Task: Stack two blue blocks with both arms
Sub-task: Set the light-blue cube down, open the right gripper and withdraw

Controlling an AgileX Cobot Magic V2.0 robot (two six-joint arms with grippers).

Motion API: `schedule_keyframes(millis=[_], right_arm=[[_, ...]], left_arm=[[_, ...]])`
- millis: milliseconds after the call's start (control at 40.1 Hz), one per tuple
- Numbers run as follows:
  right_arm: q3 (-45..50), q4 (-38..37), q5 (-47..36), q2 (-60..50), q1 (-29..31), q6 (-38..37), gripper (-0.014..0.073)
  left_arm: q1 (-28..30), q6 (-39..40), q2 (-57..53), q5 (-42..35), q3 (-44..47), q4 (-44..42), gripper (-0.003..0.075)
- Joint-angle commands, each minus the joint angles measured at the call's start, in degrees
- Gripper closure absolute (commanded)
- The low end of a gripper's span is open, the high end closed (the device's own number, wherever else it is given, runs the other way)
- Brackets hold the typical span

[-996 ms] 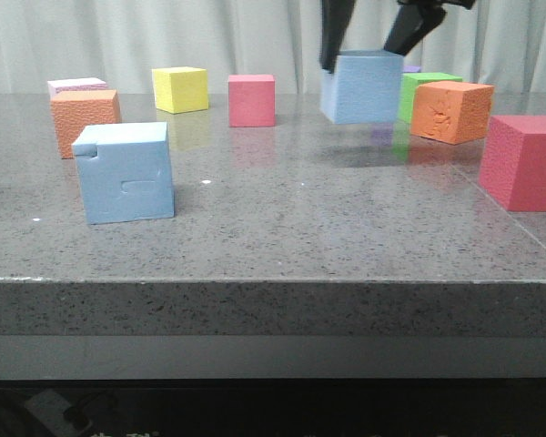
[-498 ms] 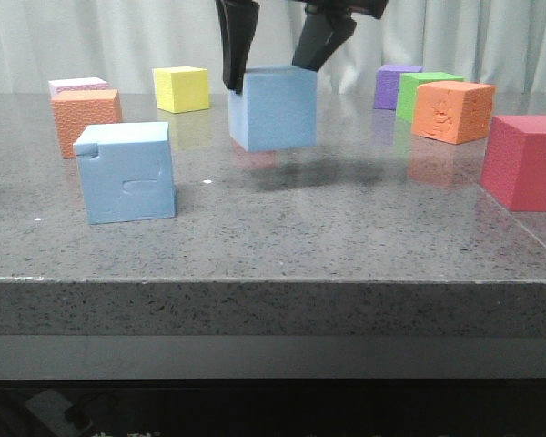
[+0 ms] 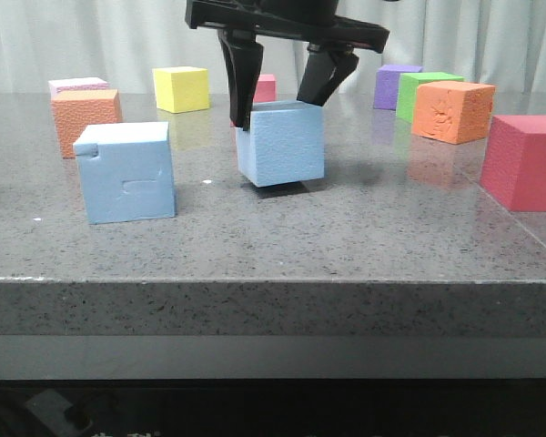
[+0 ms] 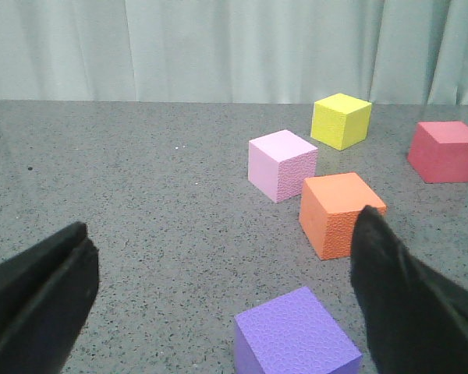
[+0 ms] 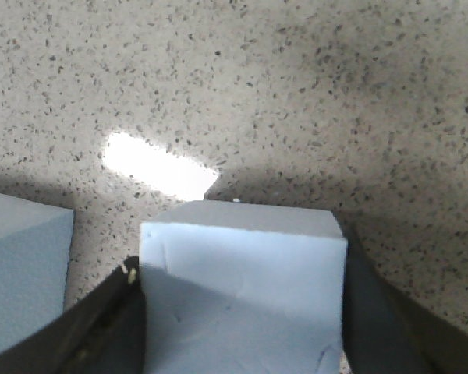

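Observation:
The notched blue block stands on the table at the front left. The plain blue block hangs slightly tilted just above the table to its right, held from above by my right gripper, which is shut on its sides. In the right wrist view this block sits between the dark fingers, with the notched block at the edge. My left gripper is open and empty; a purple cube lies on the table between its fingers. It is out of the front view.
At the back left stand an orange cube, a pink cube and a yellow cube. A small red cube sits behind the gripper. Purple, green, orange and large red cubes stand at the right.
My right gripper has carried the plain blue block from the back right leftward, forward and lower, closer to the notched block.

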State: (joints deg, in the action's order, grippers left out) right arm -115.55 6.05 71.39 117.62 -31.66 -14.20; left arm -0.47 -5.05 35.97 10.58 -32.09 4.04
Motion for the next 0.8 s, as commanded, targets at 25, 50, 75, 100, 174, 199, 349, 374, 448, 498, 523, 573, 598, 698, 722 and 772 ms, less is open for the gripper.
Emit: schedule_keyframes(millis=[25,50,75,100,174,199,349,374,448,498,523,573,598,698,722,772], right_arm=[[-1.3,-0.2,0.2,-3.5,0.2,0.0,0.0214],[-1.3,-0.2,0.2,-3.5,0.2,0.0,0.019],[-1.3,-0.2,0.2,-3.5,0.2,0.0,0.0165],[-1.3,-0.2,0.2,-3.5,0.2,0.0,0.0145],[-1.3,-0.2,0.1,-3.5,0.2,0.0,0.0083],[-1.3,-0.2,0.0,-3.5,0.2,0.0,0.007],[-1.3,-0.2,-0.1,-3.5,0.2,0.0,0.0041],[-1.3,-0.2,-0.1,-3.5,0.2,0.0,0.0041],[-1.3,-0.2,-0.1,-3.5,0.2,0.0,0.0041],[-1.3,-0.2,-0.1,-3.6,0.2,0.0,0.0041],[-1.3,-0.3,-0.1,-3.6,0.2,0.0,0.0041],[-1.7,-0.2,0.2,-3.9,0.2,0.0,0.0041],[-2.0,-0.2,0.3,-3.9,0.2,0.0,0.0041],[-2.6,-0.4,0.1,-5.2,0.2,0.0,0.0041],[-2.7,-0.5,-0.1,-5.6,0.2,0.0,0.0041],[-2.9,-0.9,-0.5,-6.6,0.2,0.0,0.0041]], left_arm=[[-0.3,0.5,0.3,-4.9,-2.0,0.3,0.0082],[-0.3,0.5,0.3,-4.9,-2.0,0.3,0.0082],[-0.3,0.5,0.3,-4.9,-2.0,0.3,0.0082],[-0.3,0.5,0.3,-4.9,-2.0,0.3,0.0082],[-0.3,0.5,0.3,-4.9,-2.0,0.3,0.0082],[-0.3,0.5,0.3,-4.9,-2.0,0.3,0.0082],[-0.3,0.5,0.3,-4.9,-2.0,0.3,0.0082],[-0.3,0.5,0.3,-4.9,-2.0,0.3,0.0082],[-0.3,0.5,0.3,-4.9,-2.0,0.3,0.0082],[-0.3,0.5,0.3,-4.9,-2.0,0.3,0.0082],[-0.3,0.5,0.3,-4.9,-2.0,0.3,0.0082],[-0.3,0.5,0.3,-4.9,-2.0,0.3,0.0082],[-0.3,0.5,0.3,-4.9,-2.0,0.3,0.0082],[-0.3,0.5,0.3,-4.9,-2.0,0.3,0.0082],[-0.3,0.5,0.3,-4.9,-2.0,0.3,0.0082],[-0.3,0.5,0.3,-4.9,-2.0,0.3,0.0082]])
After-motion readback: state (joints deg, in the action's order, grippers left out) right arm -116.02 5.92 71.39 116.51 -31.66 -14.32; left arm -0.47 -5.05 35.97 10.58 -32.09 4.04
